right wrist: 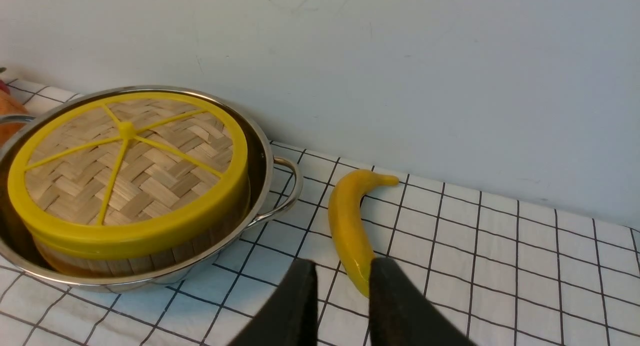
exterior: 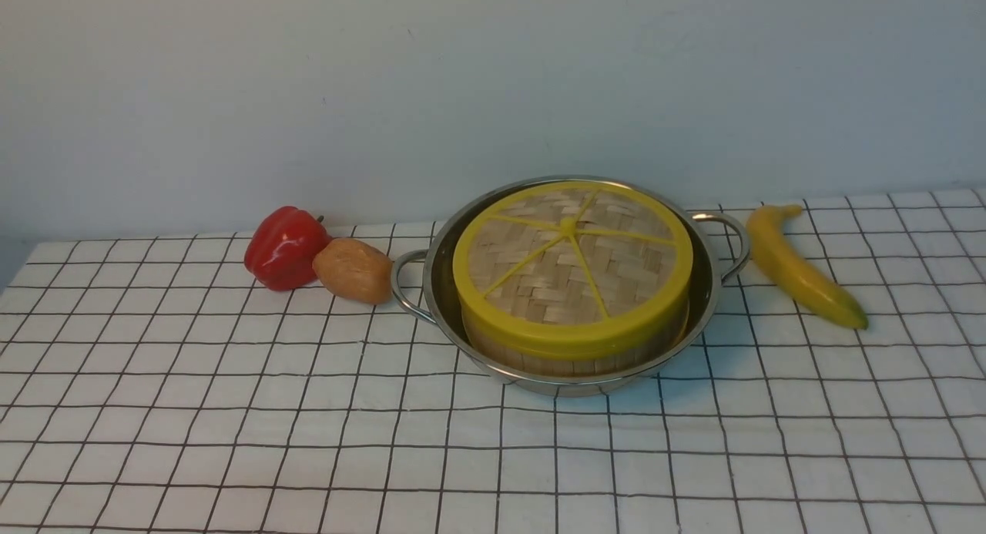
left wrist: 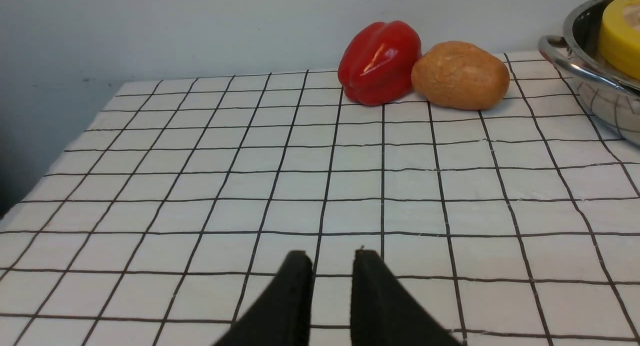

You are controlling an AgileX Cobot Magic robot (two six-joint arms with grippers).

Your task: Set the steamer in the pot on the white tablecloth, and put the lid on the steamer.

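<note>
On white tablecloth (exterior: 231, 411): lid (exterior: 568, 260) covers steamer (exterior: 570, 357) in pot (exterior: 705, 287); both jaws slightly parted, empty.

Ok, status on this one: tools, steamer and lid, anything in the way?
Left tool and right tool both open, empty, clear of the pot. Steamer in pot, lid on. Pepper, potato, banana alongside, nothing blocking.

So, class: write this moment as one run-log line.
lid: on steamer | steamer: in pot | pot: on white tablecloth | left gripper: open, empty | right gripper: open, empty
</note>
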